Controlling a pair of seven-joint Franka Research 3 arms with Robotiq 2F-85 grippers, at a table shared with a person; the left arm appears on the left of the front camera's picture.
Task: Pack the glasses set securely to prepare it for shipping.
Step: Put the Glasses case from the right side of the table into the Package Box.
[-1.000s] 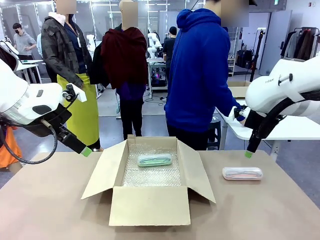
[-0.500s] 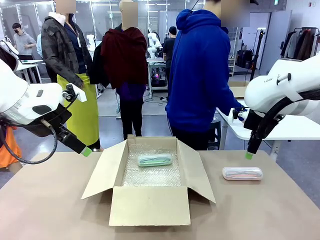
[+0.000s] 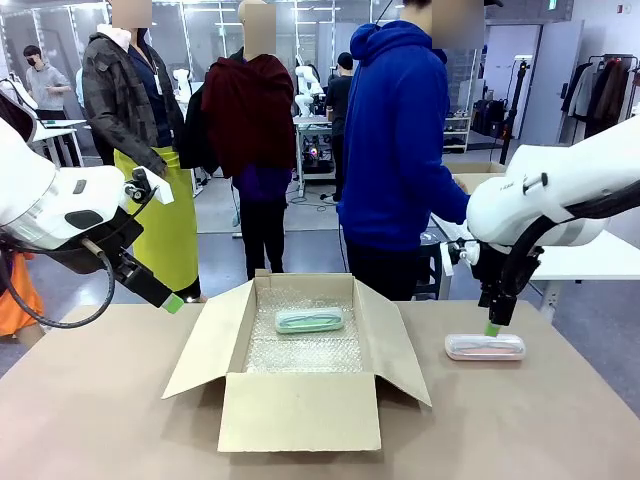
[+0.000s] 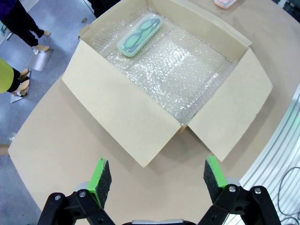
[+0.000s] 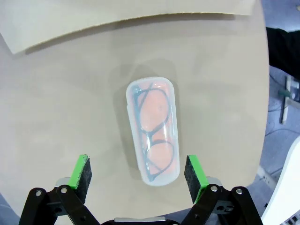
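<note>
The big white right arm (image 3: 540, 200) has swung in from the right edge of the front view and dropped lower. Its claw (image 3: 491, 325) now hangs just above the pink-white case (image 3: 485, 346), where a second ago it stood higher and further right. The person in the blue hoodie (image 3: 400, 150) has shifted a touch. The left arm and the cardboard box (image 3: 300, 410) are where they were.

The right claw is spread wide and holds nothing. In its wrist view the green pads (image 5: 82, 171) sit either side of the case's near end, without touching it. The left claw (image 4: 157, 177) is spread just as wide and empty, poised over the counter (image 3: 100, 400) at the left, off the box's corner.

The box sits open at centre, flaps out, lined with bubble wrap (image 4: 187, 75). The mint green case (image 3: 310, 320) lies on the wrap toward the far wall, with dark frames showing through. The pink-white case lies flat on the counter at right of the box, semi-clear, with dark glasses inside.
</note>
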